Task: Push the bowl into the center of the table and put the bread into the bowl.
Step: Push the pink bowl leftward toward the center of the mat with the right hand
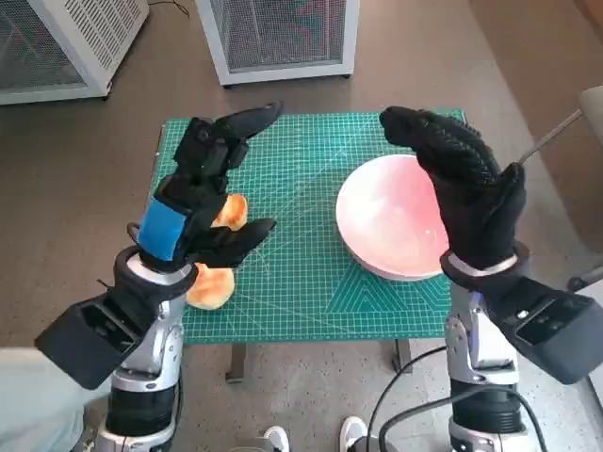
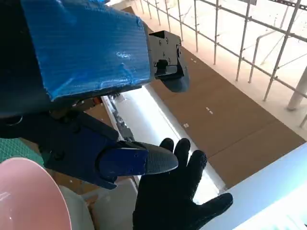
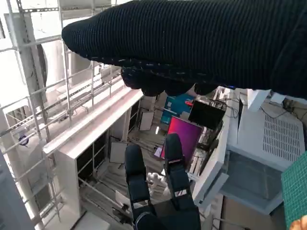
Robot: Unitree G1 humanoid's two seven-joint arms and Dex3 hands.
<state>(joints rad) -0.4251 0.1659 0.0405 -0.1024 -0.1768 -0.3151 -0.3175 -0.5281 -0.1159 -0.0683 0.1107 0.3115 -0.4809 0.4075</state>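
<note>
A pink bowl sits on the right part of the green mat; its rim also shows in the left wrist view. Golden bread lies at the mat's left edge, partly hidden under my left hand. That hand hovers above the bread with fingers spread, holding nothing. My gloved right hand is raised over the bowl's right side, fingers stretched out, empty. The glove appears in the left wrist view, and the left hand's fingers in the right wrist view.
Two white perforated cabinets stand on the floor behind the table. A thin metal rod pokes in at the right. Cables and a person's shoes lie at the table's near edge.
</note>
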